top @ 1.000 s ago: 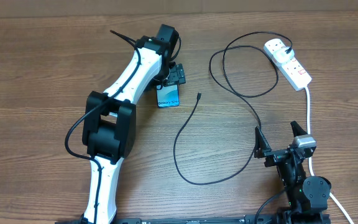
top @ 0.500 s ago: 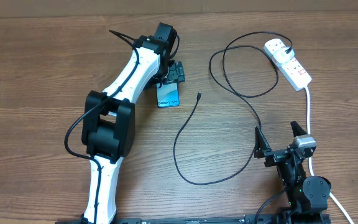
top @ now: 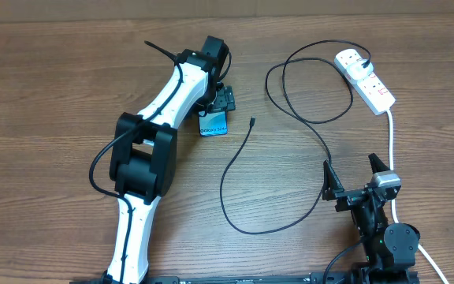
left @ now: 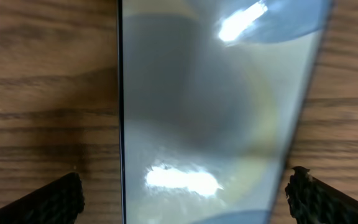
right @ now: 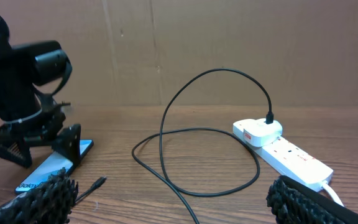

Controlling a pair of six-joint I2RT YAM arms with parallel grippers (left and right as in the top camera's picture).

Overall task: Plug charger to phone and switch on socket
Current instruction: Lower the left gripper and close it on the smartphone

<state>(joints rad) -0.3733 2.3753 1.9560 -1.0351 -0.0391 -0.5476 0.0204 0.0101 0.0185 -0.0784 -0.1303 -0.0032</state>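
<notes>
The phone (top: 213, 124) lies flat on the table with its blue screen up. My left gripper (top: 220, 101) is open right over its far end, with a finger on each side of it; in the left wrist view the glossy screen (left: 210, 118) fills the frame between the fingertips. The charger (top: 306, 118) loops across the table, its connector tip (top: 252, 121) lying right of the phone and its white plug in the socket (top: 366, 80) at the back right. My right gripper (top: 354, 178) is open and empty near the front edge. The right wrist view shows the phone (right: 51, 168), the connector tip (right: 98, 182) and the socket (right: 288, 155).
The socket's thick white lead (top: 392, 150) runs down the right side past my right gripper. A cardboard wall (right: 229, 43) stands behind the table.
My left arm has shifted slightly right and lower over the phone, covering more of its far end. The right arm and the cable have not moved.
</notes>
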